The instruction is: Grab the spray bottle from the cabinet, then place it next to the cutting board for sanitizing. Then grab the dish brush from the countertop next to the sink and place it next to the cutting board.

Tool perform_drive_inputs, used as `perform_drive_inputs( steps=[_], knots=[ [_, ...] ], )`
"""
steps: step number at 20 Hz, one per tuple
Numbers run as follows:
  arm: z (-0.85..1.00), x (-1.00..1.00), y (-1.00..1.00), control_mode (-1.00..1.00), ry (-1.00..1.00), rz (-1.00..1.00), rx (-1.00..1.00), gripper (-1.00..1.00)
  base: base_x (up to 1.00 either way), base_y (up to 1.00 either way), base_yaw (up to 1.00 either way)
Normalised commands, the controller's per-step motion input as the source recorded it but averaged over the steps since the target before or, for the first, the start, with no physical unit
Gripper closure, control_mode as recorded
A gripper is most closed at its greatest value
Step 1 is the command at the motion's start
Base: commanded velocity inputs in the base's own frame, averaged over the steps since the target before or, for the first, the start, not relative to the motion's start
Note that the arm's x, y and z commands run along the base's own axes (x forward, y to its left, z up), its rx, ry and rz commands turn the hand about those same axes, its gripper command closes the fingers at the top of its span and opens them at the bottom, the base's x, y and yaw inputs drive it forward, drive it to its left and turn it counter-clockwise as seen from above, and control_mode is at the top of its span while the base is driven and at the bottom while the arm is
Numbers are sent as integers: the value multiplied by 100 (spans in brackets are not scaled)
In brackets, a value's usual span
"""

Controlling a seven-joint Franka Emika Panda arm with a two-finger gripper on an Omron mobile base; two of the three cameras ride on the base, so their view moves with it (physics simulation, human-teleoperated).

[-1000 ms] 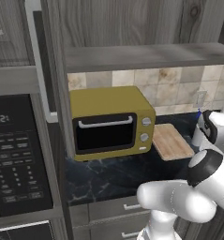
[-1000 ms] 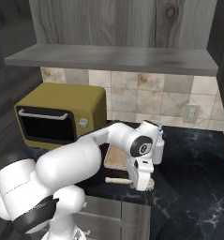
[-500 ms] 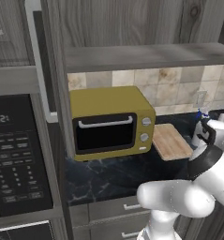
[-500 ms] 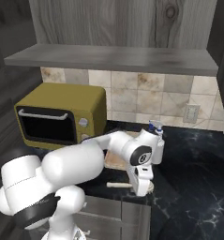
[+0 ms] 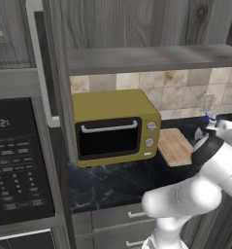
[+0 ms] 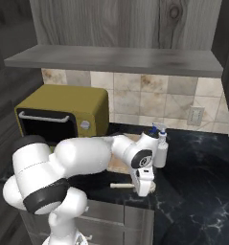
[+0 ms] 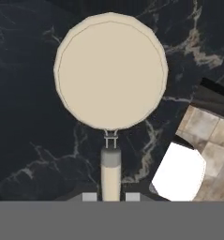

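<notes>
My gripper (image 7: 110, 197) is shut on the thin handle of the dish brush (image 7: 111, 70), whose round cream head lies ahead of it over the black countertop (image 7: 29, 117). From the right base, the gripper (image 6: 143, 184) points down at the counter's front edge, and the dish brush (image 6: 120, 185) sticks out to its left. The spray bottle (image 6: 160, 149), off-white with a blue trigger head, stands upright just behind the wrist. The spray bottle (image 5: 207, 118) is right of the tan cutting board (image 5: 174, 146). The arm hides most of the cutting board (image 6: 117, 165).
A yellow toaster oven (image 5: 112, 129) stands left of the board. A dark built-in microwave (image 5: 20, 160) is at the far left. The grey cabinet shelf (image 6: 116, 60) hangs overhead. Open black counter (image 6: 197, 201) stretches to the right, below a wall outlet (image 6: 196, 116).
The wrist has sunk and turned a little above the counter in front of the board. The brush stays in the gripper and has hardly shifted.
</notes>
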Motion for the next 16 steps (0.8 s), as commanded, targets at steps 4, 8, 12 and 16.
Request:
perform_drive_inputs(
  steps=[4, 8, 12, 16],
  knots=[
    [-28, 53, 0, -100, -5, 2, 0, 100, 0, 0, 0],
    [-31, 42, 0, -100, -4, 4, 0, 100, 0, 0, 0],
    [-31, 39, 0, -100, -3, 4, 0, 100, 0, 0, 0],
    [-19, 32, 0, -100, -2, 1, 0, -100, 0, 0, 0]
  ],
)
